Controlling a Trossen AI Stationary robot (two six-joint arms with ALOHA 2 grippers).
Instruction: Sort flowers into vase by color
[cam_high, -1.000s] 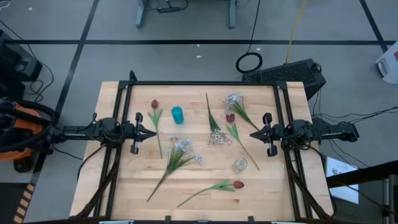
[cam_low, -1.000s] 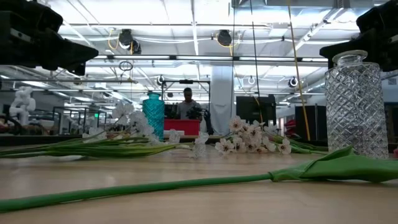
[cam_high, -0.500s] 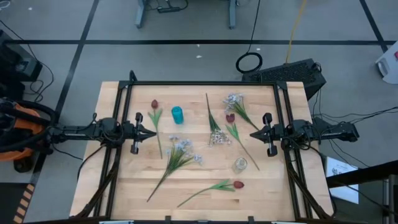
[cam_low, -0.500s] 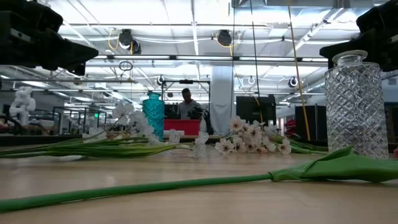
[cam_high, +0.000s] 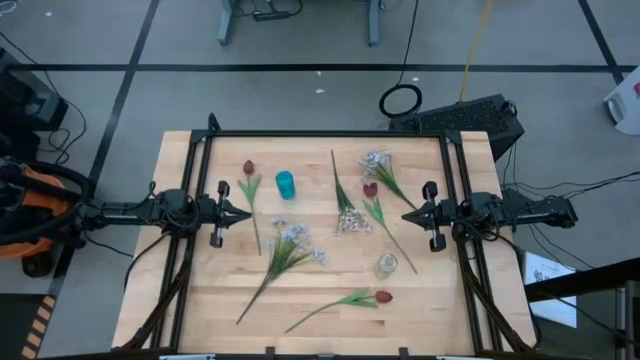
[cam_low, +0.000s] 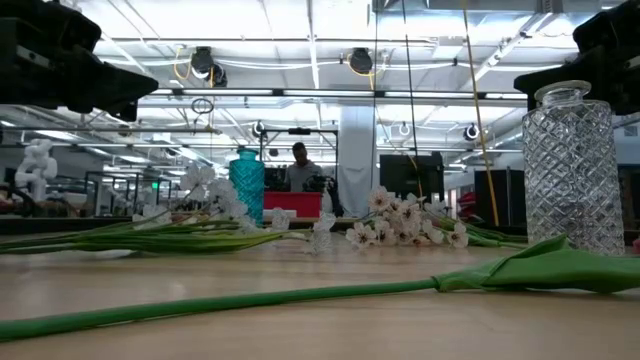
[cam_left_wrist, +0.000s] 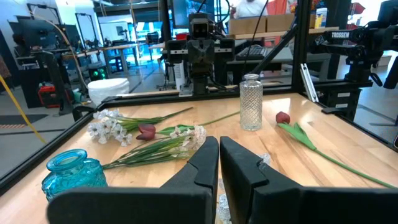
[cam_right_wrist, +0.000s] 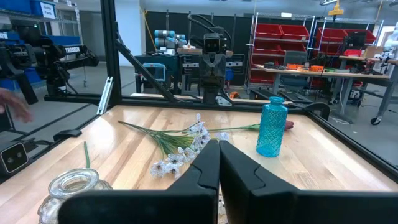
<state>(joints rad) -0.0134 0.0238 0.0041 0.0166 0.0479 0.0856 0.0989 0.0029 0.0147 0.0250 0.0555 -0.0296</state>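
High view shows the sorting not yet begun, by my judgement: every stem lies flat on the light wooden table and both vases stand without a flower in them.

The small teal glass vase stands toward the far left; the clear cut-glass vase stands toward the near right. Neither holds a stem.

Dark red tulip-like flowers on green stems number three: one left of the teal vase, one right of centre, one at the near edge. White blossom sprays also number three: one far right, one at centre, one on the near left. All six remain to be placed. The stems look thin, the leaves long and limp.

The left gripper waits at the left edge, fingers clenched on nothing. The right gripper waits at the right edge, likewise closed and empty.
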